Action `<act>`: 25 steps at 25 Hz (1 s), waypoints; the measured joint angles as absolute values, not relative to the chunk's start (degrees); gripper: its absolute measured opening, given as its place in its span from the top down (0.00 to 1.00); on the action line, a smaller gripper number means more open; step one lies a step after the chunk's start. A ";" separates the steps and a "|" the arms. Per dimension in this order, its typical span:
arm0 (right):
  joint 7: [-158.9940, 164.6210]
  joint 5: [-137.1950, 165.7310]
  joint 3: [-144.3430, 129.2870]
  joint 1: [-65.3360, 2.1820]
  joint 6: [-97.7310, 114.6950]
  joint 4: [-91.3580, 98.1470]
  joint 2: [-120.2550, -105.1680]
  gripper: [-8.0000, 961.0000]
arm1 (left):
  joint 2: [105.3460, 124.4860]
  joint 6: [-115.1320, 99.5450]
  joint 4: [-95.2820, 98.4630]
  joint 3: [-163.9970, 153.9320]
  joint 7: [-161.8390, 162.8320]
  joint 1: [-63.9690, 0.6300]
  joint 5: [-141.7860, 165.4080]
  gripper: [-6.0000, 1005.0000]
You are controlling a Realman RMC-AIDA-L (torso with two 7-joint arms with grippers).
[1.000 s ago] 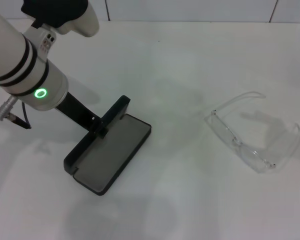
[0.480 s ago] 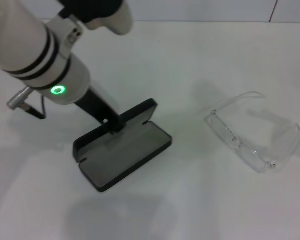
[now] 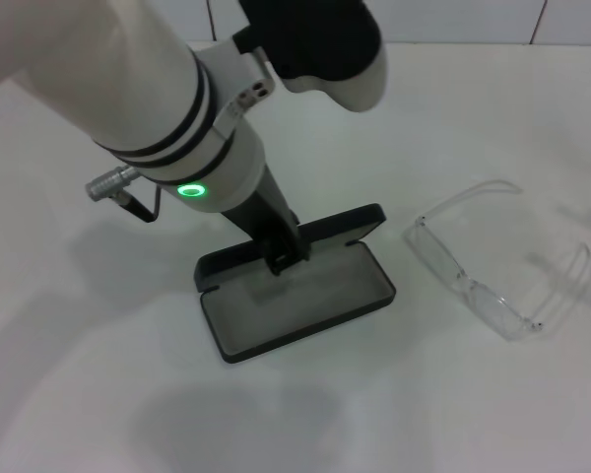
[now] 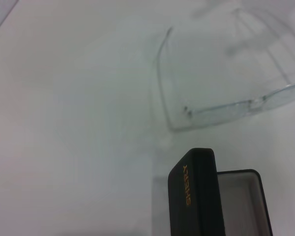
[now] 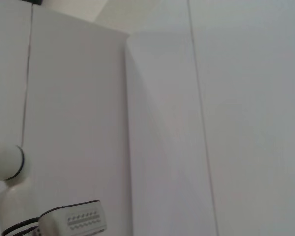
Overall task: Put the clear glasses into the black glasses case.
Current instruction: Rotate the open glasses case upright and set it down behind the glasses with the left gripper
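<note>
Black glasses case (image 3: 300,301) open above white bench (image 3: 98,394), grey lining bare, nothing inside. Left gripper (image 3: 281,251) clamped on raised lid edge. Clear glasses (image 3: 497,261) on bench just beside case, not touching. Right gripper unseen.

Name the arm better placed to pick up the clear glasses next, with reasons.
Probably the right. The left gripper is shut on the black glasses case, while the clear glasses lie free on the robot's right. The right arm is out of the head view.
</note>
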State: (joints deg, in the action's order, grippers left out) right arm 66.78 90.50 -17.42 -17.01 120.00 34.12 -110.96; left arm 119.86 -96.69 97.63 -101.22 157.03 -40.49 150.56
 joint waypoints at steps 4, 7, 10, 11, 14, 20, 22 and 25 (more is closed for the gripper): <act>66.31 89.42 -15.56 -15.94 120.55 34.04 -111.34 0.17 | 119.92 -95.18 97.81 -102.13 154.66 -40.73 149.68 0.78; 66.25 87.72 -15.49 -14.89 120.68 34.02 -111.39 0.17 | 119.95 -93.86 97.82 -102.39 152.29 -41.01 147.63 0.78; 66.21 86.08 -15.46 -13.93 120.89 33.99 -111.41 0.17 | 119.97 -92.07 97.48 -102.89 147.96 -41.28 144.96 0.78; 66.21 85.65 -15.38 -13.70 121.10 33.91 -111.42 0.17 | 119.97 -91.52 97.24 -103.12 146.87 -41.34 144.57 0.78; 66.17 85.19 -14.49 -13.31 122.03 33.06 -111.40 0.17 | 120.04 -89.93 95.06 -104.13 143.84 -42.12 144.00 0.78; 65.92 85.11 -12.66 -12.10 123.16 32.42 -111.43 0.17 | 120.22 -86.22 88.46 -105.55 139.51 -45.47 143.90 0.79; 65.77 85.07 -12.63 -11.76 123.16 32.42 -111.51 0.17 | 120.30 -84.64 86.28 -105.63 138.33 -46.38 143.83 0.78; 65.71 85.05 -12.58 -11.03 123.16 32.42 -111.63 0.17 | 120.33 -82.11 83.57 -105.97 136.79 -47.74 142.67 0.78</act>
